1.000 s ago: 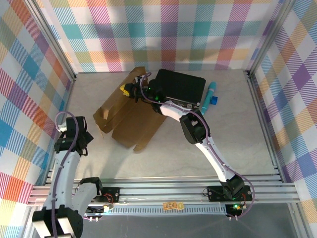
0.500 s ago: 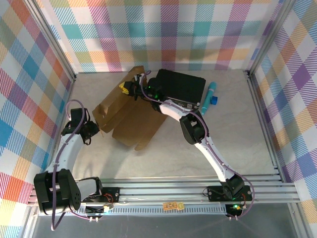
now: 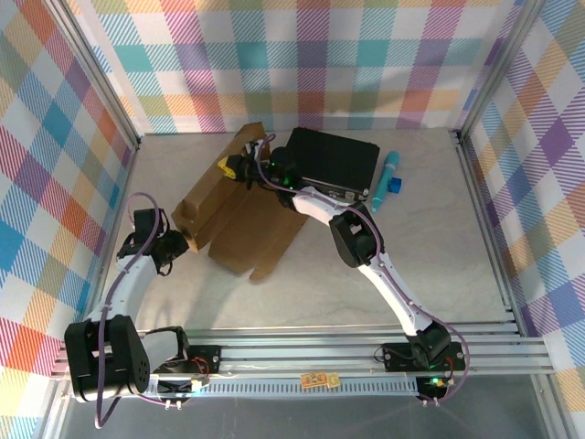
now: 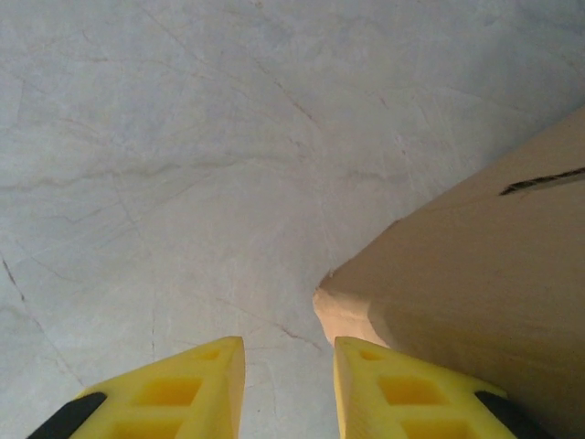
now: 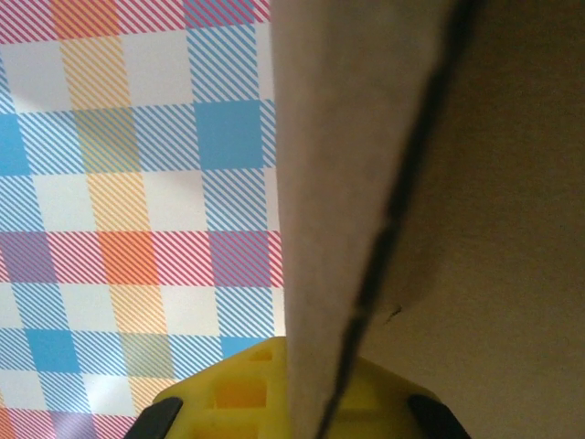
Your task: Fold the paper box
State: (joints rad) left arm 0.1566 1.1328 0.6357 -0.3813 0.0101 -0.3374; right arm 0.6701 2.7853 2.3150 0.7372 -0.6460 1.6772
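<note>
Plain brown corrugated paper box [image 3: 239,219], partly folded, on bench [image 4: 183,137]. Right claw [image 3: 233,167] pinches 1 flap; left claw [image 4: 288,352] narrowly parted, empty.

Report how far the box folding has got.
Done: the box looks partly raised, with its left wall standing. In hand: the right end effector is shut on a far flap, and the open left end effector sits at the near-left corner. Left: the sheet lies mostly open, so most folds remain and nothing is closed yet.
</note>
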